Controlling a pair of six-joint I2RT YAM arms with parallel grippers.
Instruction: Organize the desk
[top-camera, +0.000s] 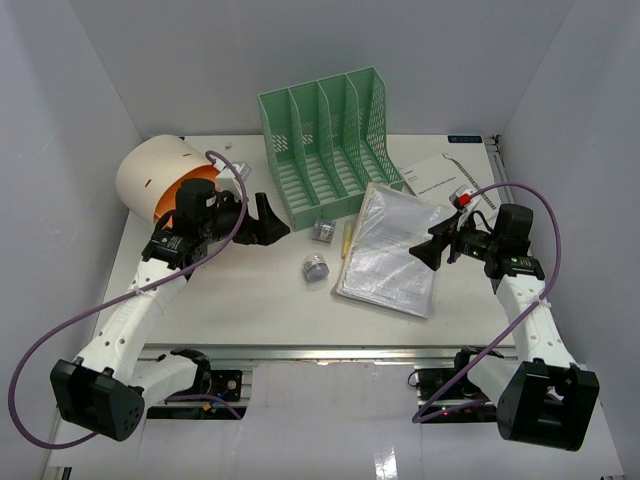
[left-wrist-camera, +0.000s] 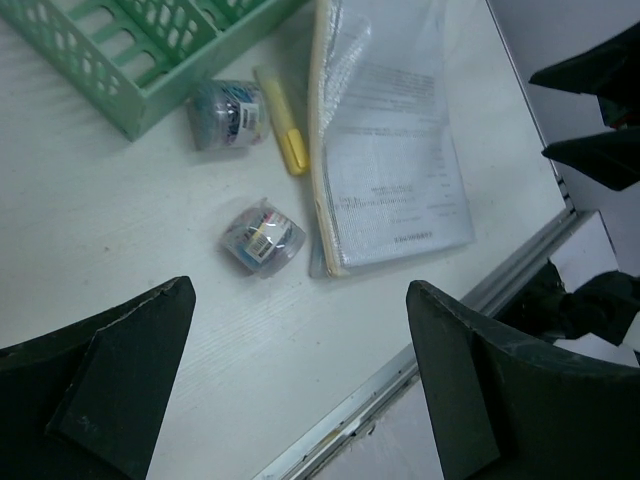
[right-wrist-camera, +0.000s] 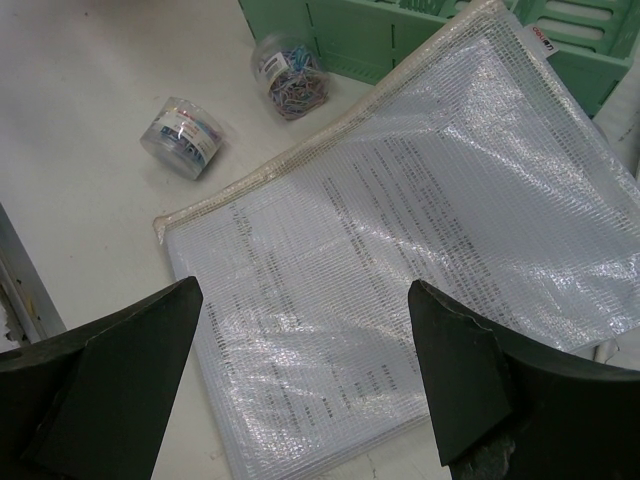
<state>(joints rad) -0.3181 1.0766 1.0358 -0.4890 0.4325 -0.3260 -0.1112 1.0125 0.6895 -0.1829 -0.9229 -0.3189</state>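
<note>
The white desk (top-camera: 240, 300) holds a clear mesh zip pouch of papers (top-camera: 392, 248), a yellow highlighter (top-camera: 347, 238) along its left edge, and two small clear tubs of clips (top-camera: 322, 230) (top-camera: 316, 267). My left gripper (top-camera: 268, 225) is open and empty, above the desk left of the tubs. Its wrist view shows the tubs (left-wrist-camera: 228, 113) (left-wrist-camera: 262, 238), highlighter (left-wrist-camera: 285, 140) and pouch (left-wrist-camera: 385, 140) beyond the gripper (left-wrist-camera: 300, 380). My right gripper (top-camera: 428, 248) is open and empty above the pouch's right side; in its wrist view the gripper (right-wrist-camera: 300, 390) hovers over the pouch (right-wrist-camera: 420, 260).
A green mesh file rack (top-camera: 325, 140) stands at the back centre. A cream and orange cylinder (top-camera: 165, 180) lies on its side at the back left, behind my left arm. A printed sheet (top-camera: 445, 175) lies at the back right. White walls enclose the desk; a metal rail (top-camera: 330, 352) runs along its front.
</note>
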